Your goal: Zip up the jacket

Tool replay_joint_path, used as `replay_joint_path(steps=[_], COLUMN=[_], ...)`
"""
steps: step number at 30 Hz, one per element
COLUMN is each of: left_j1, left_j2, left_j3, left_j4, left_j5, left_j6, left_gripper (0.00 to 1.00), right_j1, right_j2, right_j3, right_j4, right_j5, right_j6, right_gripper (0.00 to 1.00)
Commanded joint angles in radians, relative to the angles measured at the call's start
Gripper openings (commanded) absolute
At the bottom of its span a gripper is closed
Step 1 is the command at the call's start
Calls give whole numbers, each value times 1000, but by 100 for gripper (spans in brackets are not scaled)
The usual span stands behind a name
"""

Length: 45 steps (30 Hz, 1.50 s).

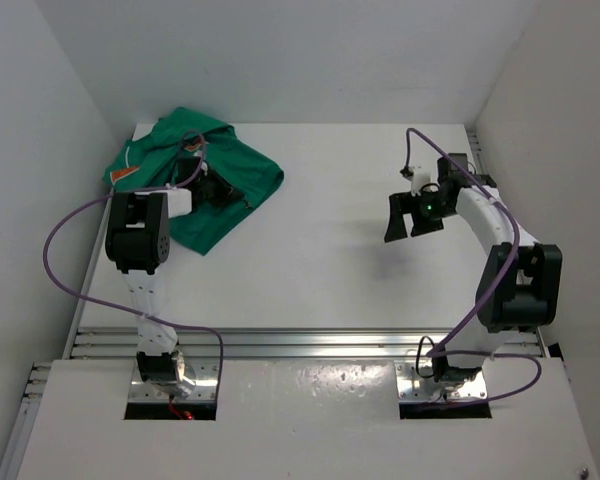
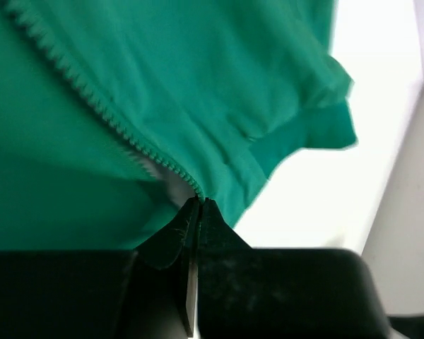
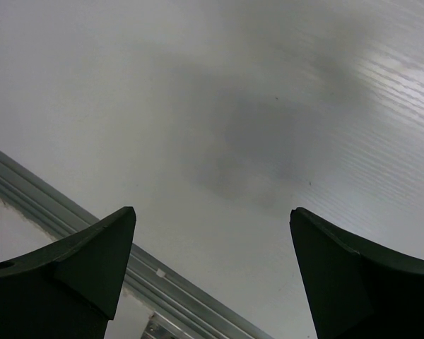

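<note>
We see left gripper (image 2: 200,202) clenched on jacket (image 2: 219,78) at zipper (image 2: 92,99) end, mid-frame; right gripper (image 3: 212,210) released. It hangs over table (image 3: 268,106).

White table (image 1: 340,250), green jacket (image 1: 250,180) crumpled (far left corner)

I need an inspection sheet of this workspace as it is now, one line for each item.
Surface: white table, glossy.
Job's things: green jacket crumpled at far left, zipper teeth showing.
Clutter: nothing seen.
Grippers: left gripper shut on jacket at zipper's end; right gripper open above table.
Cables: purple cables hang in loose loops.
Surroundings: white walls; metal rail at near edge.
</note>
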Motion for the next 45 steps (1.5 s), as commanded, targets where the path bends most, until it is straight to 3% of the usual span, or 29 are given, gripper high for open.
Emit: replay_joint_path(steps=[1,3,12,19,23,28,32,39,45], left_j1=[6,6,6,15,15,15,15,15,15], left_j2=[-8,-8,-73,-87,-97,-120,-130,-130,-120], left_j3=[33,33,-17,-54,-74,-74,-83,-65,-56], left_j4=[105,139,56,-19,-82,-36,96,140,349], left_j5=[111,229,443,682,785,837,889,922,912], left_j6=[37,81,300,440,523,511,402,338,157], left_gripper=[5,3,0,0,0,0,0,0,0], right_j1=[30,36,159,218,254,318,340,380,412], right_j2=[5,20,148,417,497,520,554,620,645], right_j3=[44,68,272,540,588,538,525,547,536], right_j4=[20,29,132,204,274,397,493,662,719], right_j5=[-68,-91,-249,-443,-508,-554,-595,-619,-602], right_j6=[5,17,172,341,450,513,635,795,804], right_gripper=[90,90,90,90,90,90,90,90,87])
